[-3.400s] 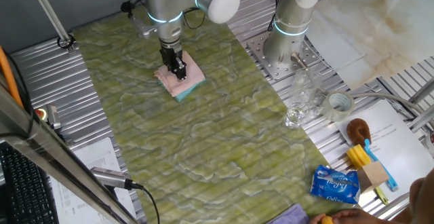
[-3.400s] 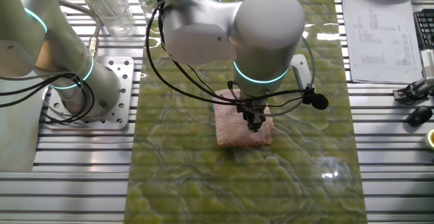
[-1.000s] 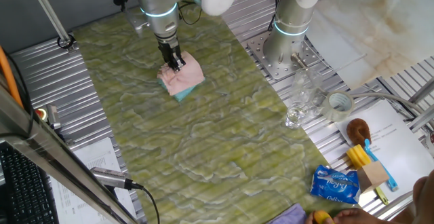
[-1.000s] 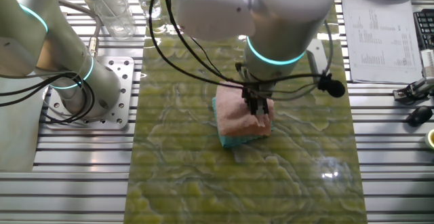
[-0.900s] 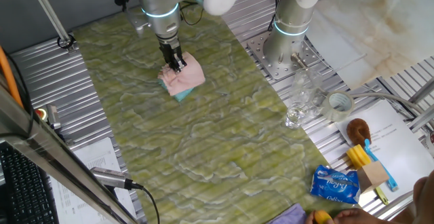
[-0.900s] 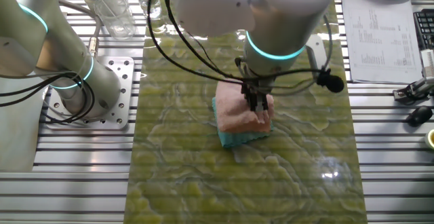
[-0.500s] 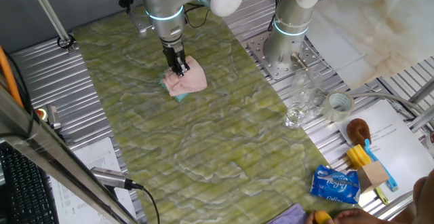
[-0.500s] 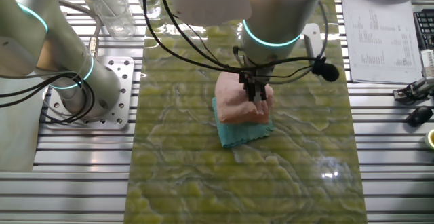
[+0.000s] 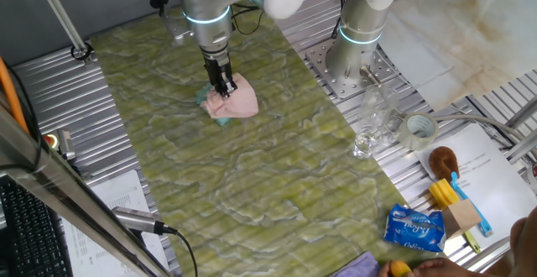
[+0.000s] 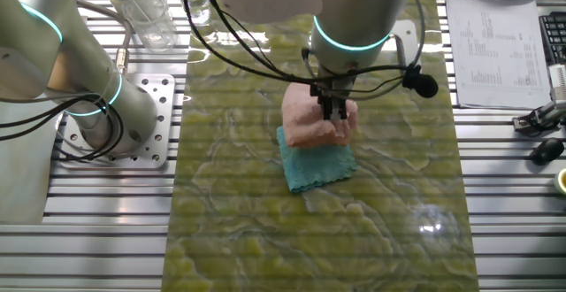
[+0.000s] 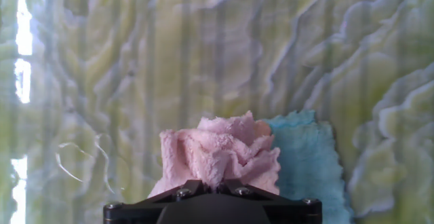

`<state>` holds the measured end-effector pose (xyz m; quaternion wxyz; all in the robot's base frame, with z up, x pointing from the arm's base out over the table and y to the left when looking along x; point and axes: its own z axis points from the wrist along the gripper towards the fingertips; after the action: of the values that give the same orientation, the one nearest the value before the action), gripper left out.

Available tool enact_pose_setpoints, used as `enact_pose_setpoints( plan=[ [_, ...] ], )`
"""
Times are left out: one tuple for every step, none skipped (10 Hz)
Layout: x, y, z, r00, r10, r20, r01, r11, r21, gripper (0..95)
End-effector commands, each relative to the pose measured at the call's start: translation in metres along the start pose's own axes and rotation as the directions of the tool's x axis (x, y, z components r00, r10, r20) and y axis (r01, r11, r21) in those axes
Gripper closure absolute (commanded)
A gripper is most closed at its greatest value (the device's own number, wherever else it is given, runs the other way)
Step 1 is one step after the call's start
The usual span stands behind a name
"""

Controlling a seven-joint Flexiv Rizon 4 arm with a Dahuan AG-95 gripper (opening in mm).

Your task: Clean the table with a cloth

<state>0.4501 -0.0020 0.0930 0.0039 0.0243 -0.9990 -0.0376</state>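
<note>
On the ribbed silver metal panels [image 9: 50,101] a clear glass [image 9: 372,126] stands beside a roll of clear tape [image 9: 420,128]. Nearby a brown-headed brush [image 9: 442,159], a yellow block [image 9: 445,195] and a blue printed packet [image 9: 414,228] lie by white printed paper [image 9: 495,172]. A purple cloth [image 9: 359,266] lies at the bottom edge, a black keyboard [image 9: 29,231] far left.
</note>
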Motion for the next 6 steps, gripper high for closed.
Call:
enact_pose_setpoints(
  plan=[
    [-0.003, 0.006, -0.001, 1.000, 0.015, 0.012, -0.015, 1.000, -0.014, 95.0],
    [-0.005, 0.010, -0.002, 1.000, 0.021, 0.012, -0.021, 1.000, -0.015, 95.0],
    [-0.007, 0.014, -0.002, 1.000, 0.024, 0.012, -0.024, 1.000, -0.016, 95.0],
    [-0.008, 0.018, -0.003, 0.999, 0.029, 0.014, -0.028, 0.999, -0.017, 95.0],
    [-0.010, 0.022, -0.004, 0.999, 0.034, 0.015, -0.033, 0.999, -0.022, 95.0],
    [-0.012, 0.025, -0.005, 0.999, 0.035, 0.015, -0.035, 0.999, -0.025, 95.0]
  ],
)
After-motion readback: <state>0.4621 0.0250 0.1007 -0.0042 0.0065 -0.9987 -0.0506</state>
